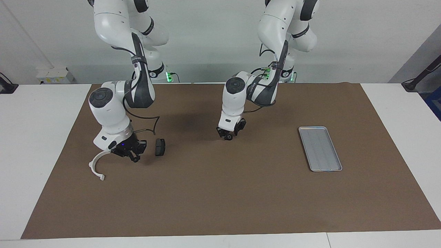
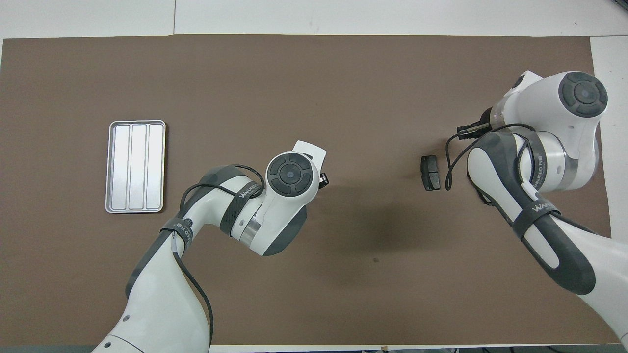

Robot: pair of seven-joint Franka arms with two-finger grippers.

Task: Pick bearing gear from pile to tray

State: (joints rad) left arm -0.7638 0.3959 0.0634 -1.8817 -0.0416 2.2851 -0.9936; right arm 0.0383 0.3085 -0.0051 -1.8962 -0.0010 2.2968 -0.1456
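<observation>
The pile lies at the right arm's end of the mat: a white half-ring bracket [image 1: 96, 168] and a dark grey brake pad [image 1: 160, 147] [image 2: 431, 172]. My right gripper [image 1: 135, 157] hangs above the mat between the two, most likely closed on something small. In the overhead view its own wrist covers the bracket. My left gripper [image 1: 228, 136] is down at the mat's middle, with a tiny black round bearing gear [image 1: 228, 137] at its tip. The silver tray [image 1: 320, 148] [image 2: 136, 166] lies empty toward the left arm's end.
A brown mat [image 1: 220, 199] covers the white table. A dark cable [image 1: 151, 129] loops from the right wrist close to the brake pad.
</observation>
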